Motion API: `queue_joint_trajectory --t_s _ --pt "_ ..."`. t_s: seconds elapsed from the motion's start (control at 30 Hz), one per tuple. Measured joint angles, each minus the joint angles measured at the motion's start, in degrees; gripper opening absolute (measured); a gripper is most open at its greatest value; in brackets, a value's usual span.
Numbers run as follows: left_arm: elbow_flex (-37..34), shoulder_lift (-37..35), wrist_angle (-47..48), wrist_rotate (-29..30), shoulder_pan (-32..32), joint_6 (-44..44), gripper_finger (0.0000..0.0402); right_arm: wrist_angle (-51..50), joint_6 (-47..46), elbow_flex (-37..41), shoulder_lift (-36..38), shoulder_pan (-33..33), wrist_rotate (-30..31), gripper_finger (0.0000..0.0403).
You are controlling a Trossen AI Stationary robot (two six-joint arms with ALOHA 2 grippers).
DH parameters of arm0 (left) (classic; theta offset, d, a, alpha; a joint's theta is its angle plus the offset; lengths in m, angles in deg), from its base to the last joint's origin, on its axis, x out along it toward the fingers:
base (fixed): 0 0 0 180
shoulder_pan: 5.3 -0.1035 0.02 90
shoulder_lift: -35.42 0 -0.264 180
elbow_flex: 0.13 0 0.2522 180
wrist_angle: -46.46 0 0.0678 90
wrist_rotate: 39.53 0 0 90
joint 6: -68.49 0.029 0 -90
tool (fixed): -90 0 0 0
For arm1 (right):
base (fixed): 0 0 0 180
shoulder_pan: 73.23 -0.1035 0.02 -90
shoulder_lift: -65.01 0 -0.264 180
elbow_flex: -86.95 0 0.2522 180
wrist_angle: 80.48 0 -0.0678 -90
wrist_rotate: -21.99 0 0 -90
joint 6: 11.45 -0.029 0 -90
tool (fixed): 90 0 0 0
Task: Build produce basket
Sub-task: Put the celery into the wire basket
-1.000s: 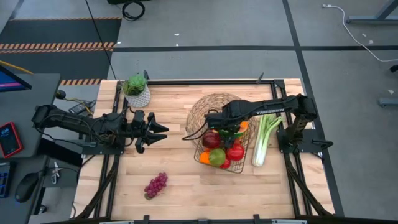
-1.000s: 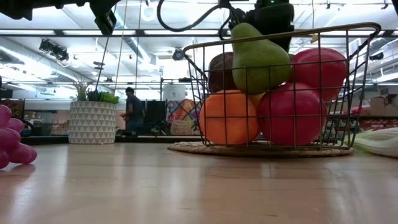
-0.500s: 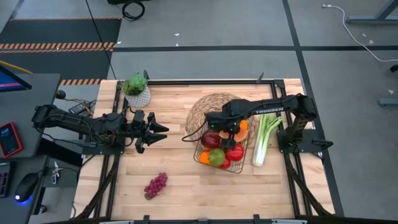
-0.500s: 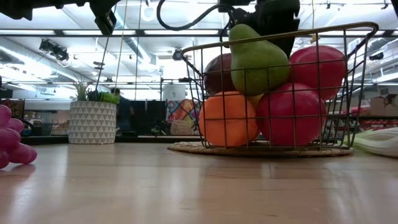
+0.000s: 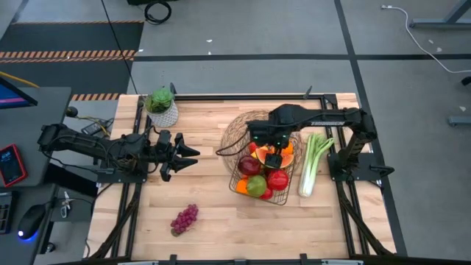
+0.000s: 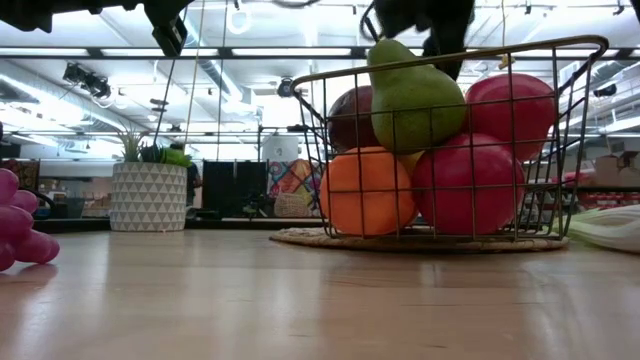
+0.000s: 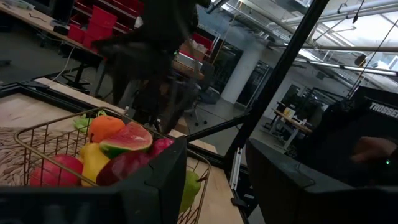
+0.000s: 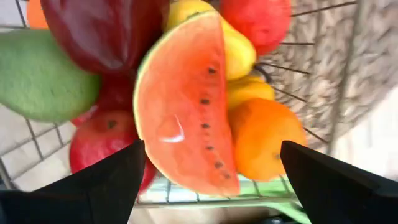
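Fruit already filled most of the basket (image 5: pixel 237 140), which sat right of centre in the overhead frame on a round woven mat (image 5: pixel 234 125). From above I could make out a dark red apple (image 5: pixel 250 165), a green pear (image 5: pixel 256 185), a bright red apple (image 5: pixel 278 179), oranges (image 6: pixel 367 190) and the watermelon slice (image 8: pixel 185 106), which lay on top of the pile with yellow pieces (image 8: pixel 239 53) behind it.

The right gripper (image 5: pixel 271 141) hung just over the basket's upper half, its jaws spread wide with nothing between them; its own camera looked straight down past both fingers at the slice lying free below.

Two items were still outside. The purple grapes (image 5: pixel 185 218) lay well apart at lower left of the overhead frame, and the celery stalk (image 5: pixel 312 165) lay just beside the basket on its right. So by my reckoning the job was mostly done, with those two left to load.

The left gripper (image 5: pixel 188 157) waited left of centre, pointing toward the basket, fingers about half open and, as far as the dim overhead view let me judge, empty. A potted plant (image 5: pixel 161 105) stood at the upper left of the table (image 5: pixel 221 228).
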Motion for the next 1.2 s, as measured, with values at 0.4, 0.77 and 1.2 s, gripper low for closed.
queue_joint_trajectory --t_s 0.4,0.77,1.2 --pt "0.0 -0.01 0.03 0.0 0.0 0.01 0.0172 0.38 -4.93 11.83 15.29 -2.9 12.27 0.0377" --pt "-0.02 0.0 -0.61 0.11 -0.07 1.61 0.0172 0.68 -29.56 30.66 28.45 -4.13 15.24 0.0377" --pt "0.0 -0.13 -14.55 1.2 -0.72 17.34 0.0172 2.07 -42.56 43.85 27.38 -10.34 11.0 0.0377"
